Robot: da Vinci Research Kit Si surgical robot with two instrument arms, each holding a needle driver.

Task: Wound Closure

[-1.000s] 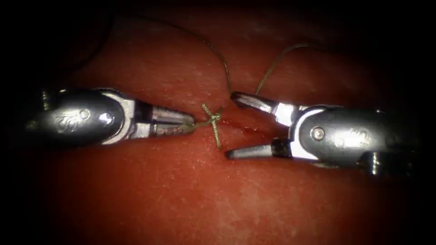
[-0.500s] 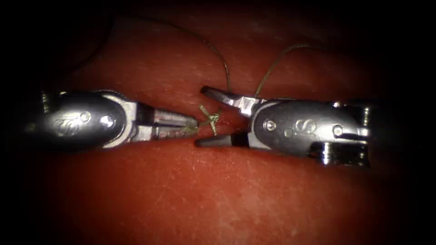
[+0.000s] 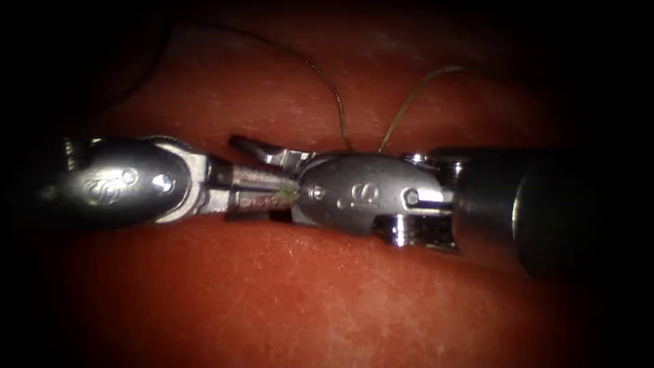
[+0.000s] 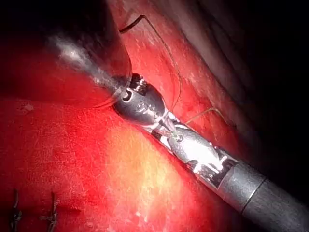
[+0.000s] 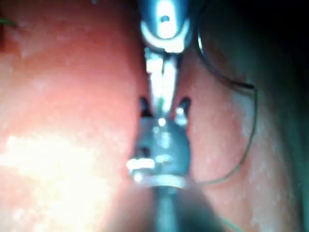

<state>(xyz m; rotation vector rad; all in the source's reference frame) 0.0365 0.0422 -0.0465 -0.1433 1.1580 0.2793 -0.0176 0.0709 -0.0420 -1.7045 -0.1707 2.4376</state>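
My left tool (image 3: 291, 194) lies over the tissue (image 3: 327, 293) with its jaws shut on a short greenish thread end at their tip. My right tool (image 3: 231, 179) has its jaws open, one on each side of the left tool's jaws, and holds nothing. Its body (image 3: 361, 194) covers the knot. Two thread strands (image 3: 402, 109) rise from behind it toward the far side. The left wrist view shows both tools (image 4: 166, 128) meeting tip to tip. In the right wrist view, the open right jaws (image 5: 163, 104) bracket the left tool's jaws (image 5: 161, 79).
Two tied stitches (image 4: 50, 216) with short cut ends sit on the tissue away from the tools. A loop of thread (image 5: 244, 125) lies slack on the tissue beside the right tool. The right arm's dark shaft (image 3: 565, 204) looms large.
The right tool has slid left with its jaws open, past the knot, until they straddle the left tool's jaws. The knot is now covered. The left tool has held still on the thread.
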